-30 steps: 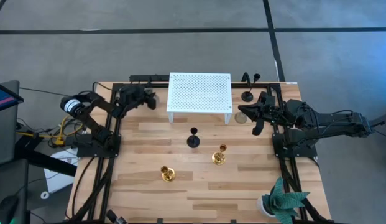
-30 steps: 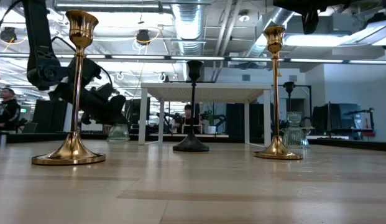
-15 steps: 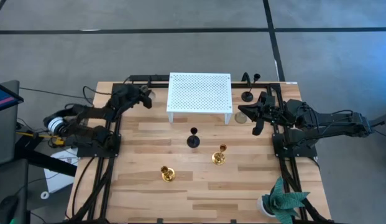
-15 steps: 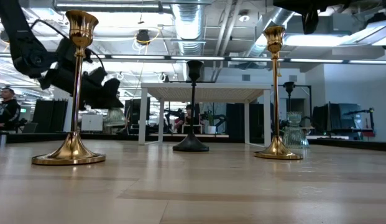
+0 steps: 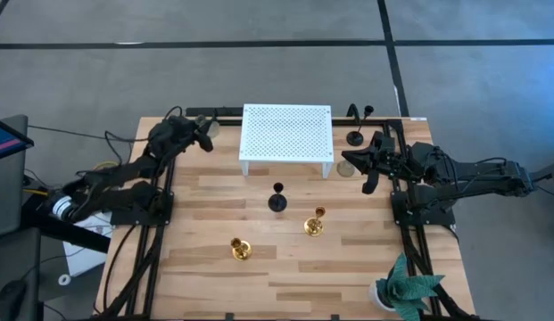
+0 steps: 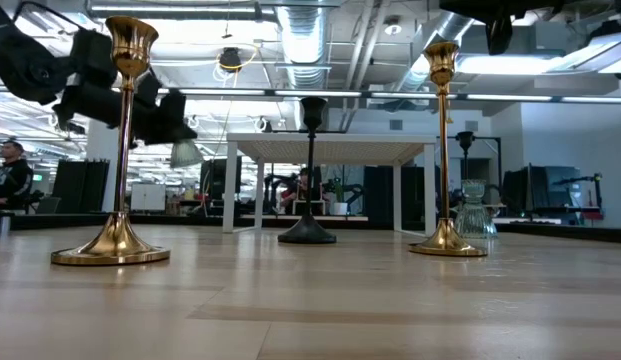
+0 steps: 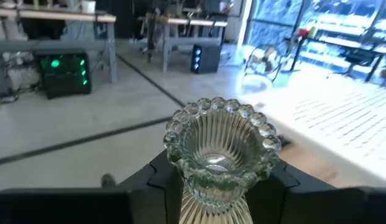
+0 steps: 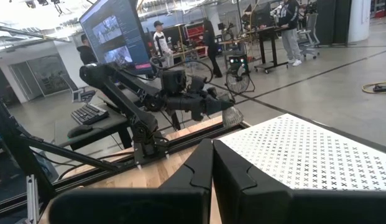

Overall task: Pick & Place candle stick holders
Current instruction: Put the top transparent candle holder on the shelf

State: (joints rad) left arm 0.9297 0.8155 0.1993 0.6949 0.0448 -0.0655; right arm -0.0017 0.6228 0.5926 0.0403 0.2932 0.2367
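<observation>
Surface: wooden table on grey floor, with a white perforated stand at its far edge as landmark.
Around: green plant in a white pot at the near right corner, well apart from the stand.
In front of the stand: black holder, then two gold holders and, all upright and apart.
Right of the stand: second black holder and a glass holder on the table.
Left gripper: raised just left of the stand, fingers clamped on a pale glass holder, lifted clear of the table.
Right gripper: fingers closed and empty, beside the stand's right edge, near the resting glass holder.
</observation>
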